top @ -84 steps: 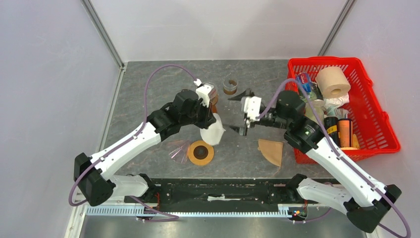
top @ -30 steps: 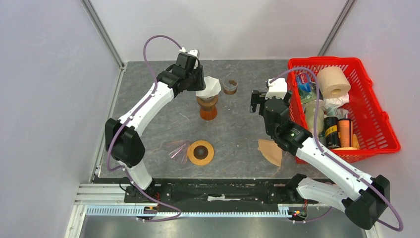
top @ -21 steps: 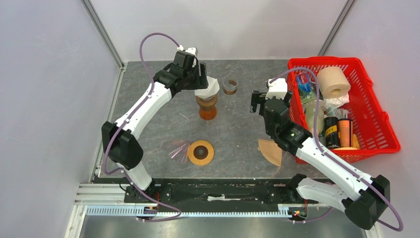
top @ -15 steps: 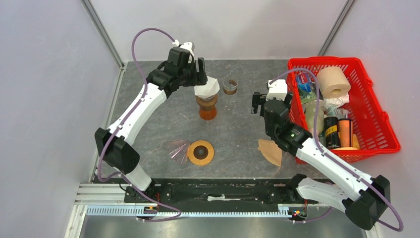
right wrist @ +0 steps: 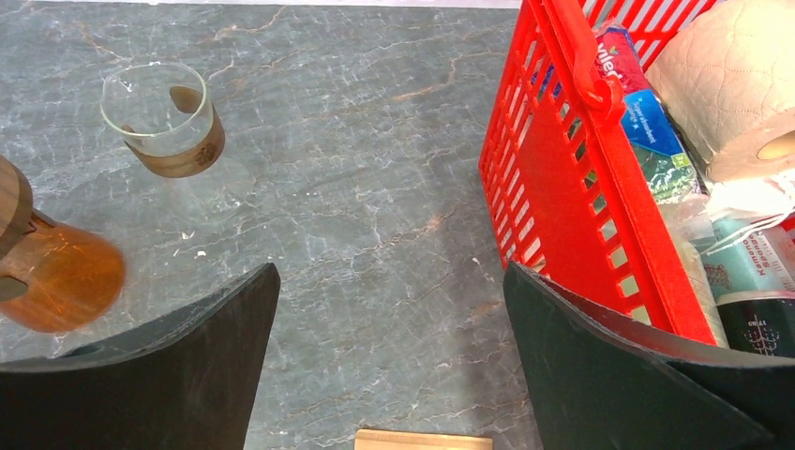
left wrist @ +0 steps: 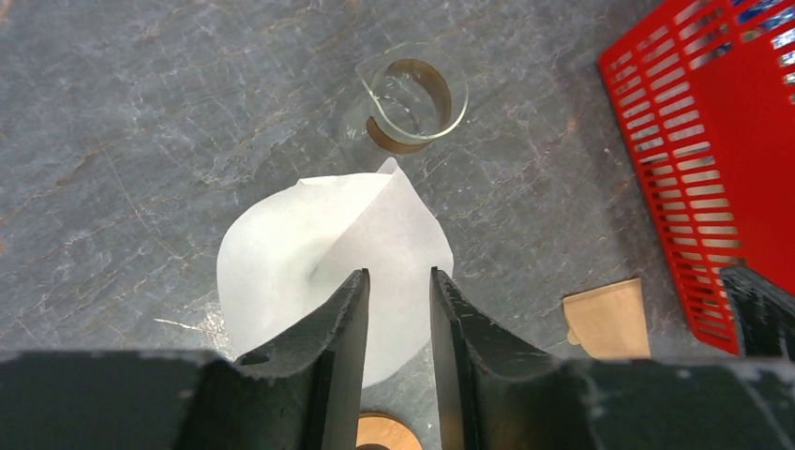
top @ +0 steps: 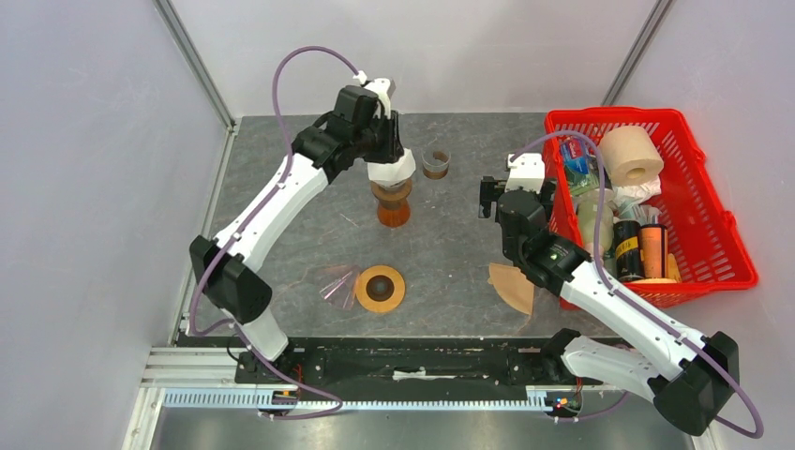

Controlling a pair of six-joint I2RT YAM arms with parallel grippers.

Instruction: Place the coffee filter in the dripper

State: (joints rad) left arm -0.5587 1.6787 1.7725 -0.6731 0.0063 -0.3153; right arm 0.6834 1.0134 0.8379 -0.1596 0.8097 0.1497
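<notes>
The white paper coffee filter [top: 394, 172] sits opened as a cone on the amber glass dripper [top: 394, 204] at the back middle of the table. My left gripper [top: 385, 156] hovers right above the filter. In the left wrist view the filter [left wrist: 309, 262] fills the middle and hides the dripper. The gripper's [left wrist: 398, 275] jaws stand a narrow gap apart with nothing between them. My right gripper [top: 487, 198] is wide open and empty beside the red basket; its wrist view shows it [right wrist: 391, 269] over bare table, with the dripper [right wrist: 52, 267] at the left edge.
A small glass beaker [top: 435, 162] stands just right of the dripper. A brown paper filter [top: 514, 285] lies by the red basket [top: 741, 255], which holds several items. An orange ring lid [top: 380, 289] and a clear pinkish piece [top: 336, 281] lie in front.
My left gripper has moved from in front of the dripper to right above it and its jaws are closing. The filter stays on the dripper. The right arm has moved lower.
</notes>
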